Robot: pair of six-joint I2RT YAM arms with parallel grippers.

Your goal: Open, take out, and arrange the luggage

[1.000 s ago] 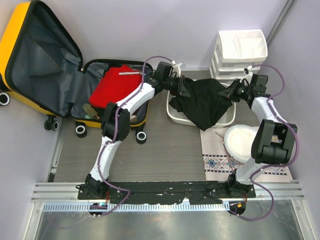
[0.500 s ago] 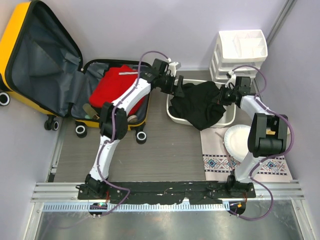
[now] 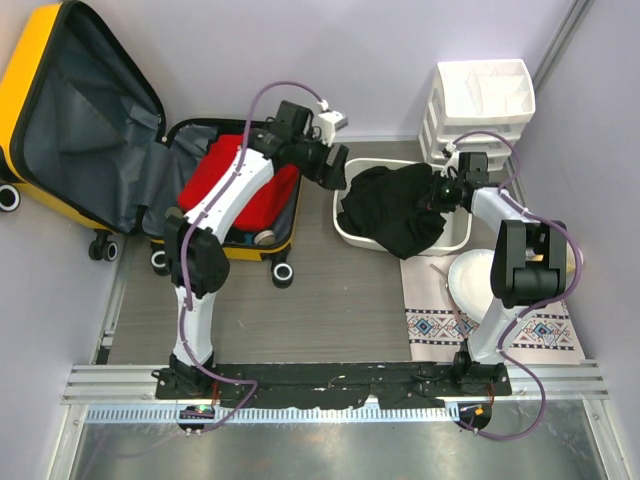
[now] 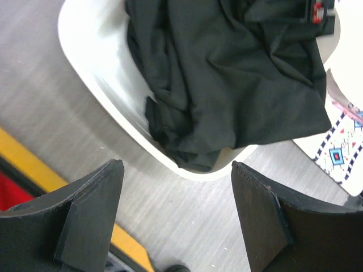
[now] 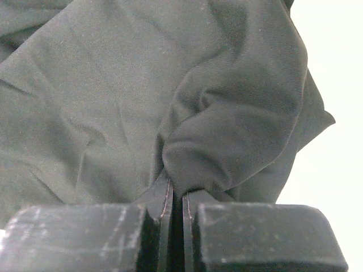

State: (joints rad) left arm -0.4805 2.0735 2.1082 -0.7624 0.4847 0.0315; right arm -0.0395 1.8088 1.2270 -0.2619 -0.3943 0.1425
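The yellow luggage (image 3: pixel 30 70) lies open at the left, its grey-lined lid (image 3: pixel 80 120) leaning against the wall. A red garment (image 3: pixel 240 180) fills its base. A black garment (image 3: pixel 395 205) is heaped in the white basin (image 3: pixel 345 232). My left gripper (image 3: pixel 335 175) hangs open between the luggage and the basin, with nothing between its fingers (image 4: pixel 96 209); below it show the basin rim (image 4: pixel 113 107) and the luggage's yellow edge (image 4: pixel 34 164). My right gripper (image 3: pixel 432 192) is over the basin's right side, shut on a fold of the black garment (image 5: pixel 227 141).
A white drawer organizer (image 3: pixel 480 105) stands at the back right. A white plate (image 3: pixel 475 280) rests on a patterned mat (image 3: pixel 440 325) in front of the basin. Walls close in on the left, back and right.
My left gripper let go of the black garment, opened, and drew back left toward the luggage. My right gripper moved left over the basin, and the garment settled lower into it.
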